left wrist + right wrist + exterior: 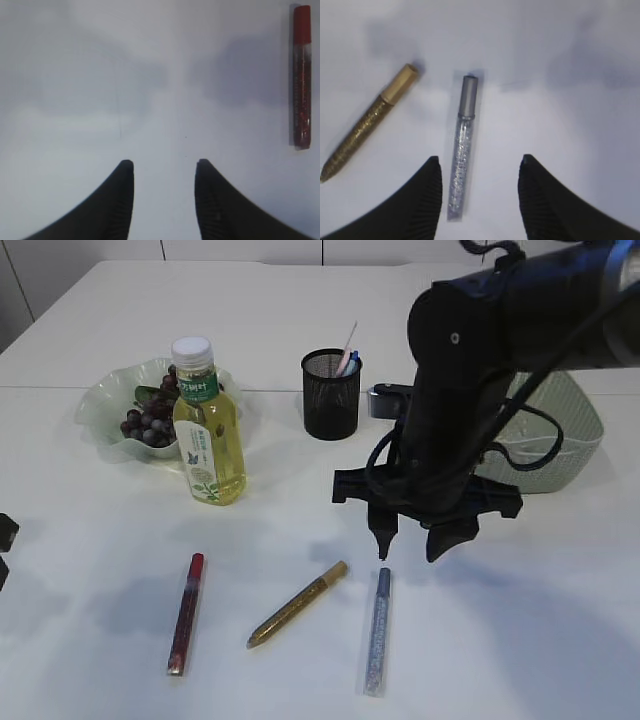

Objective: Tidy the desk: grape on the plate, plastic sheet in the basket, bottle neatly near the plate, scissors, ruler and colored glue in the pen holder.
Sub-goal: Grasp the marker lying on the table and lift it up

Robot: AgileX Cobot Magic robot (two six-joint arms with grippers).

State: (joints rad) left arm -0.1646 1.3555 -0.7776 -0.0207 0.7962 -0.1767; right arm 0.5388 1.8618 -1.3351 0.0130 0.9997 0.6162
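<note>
- The right gripper (410, 537) hangs well above the table (520, 640), jaws apart and empty, over the capped end of the silver glue pen (378, 630).
- In the right wrist view that silver pen lies between the fingers (420, 200), closer to the left one.
- The gold glue pen (298, 603) lies slanted just beside it; the red glue pen (186, 612) lies farther left.
- The left gripper (164, 167) is partly open, holding nothing, over bare table.
- Grapes (148, 418) sit on the plate (105, 400), the bottle (207, 425) upright against it.
- The pen holder (330, 395) and basket (570, 430) stand behind.
</note>
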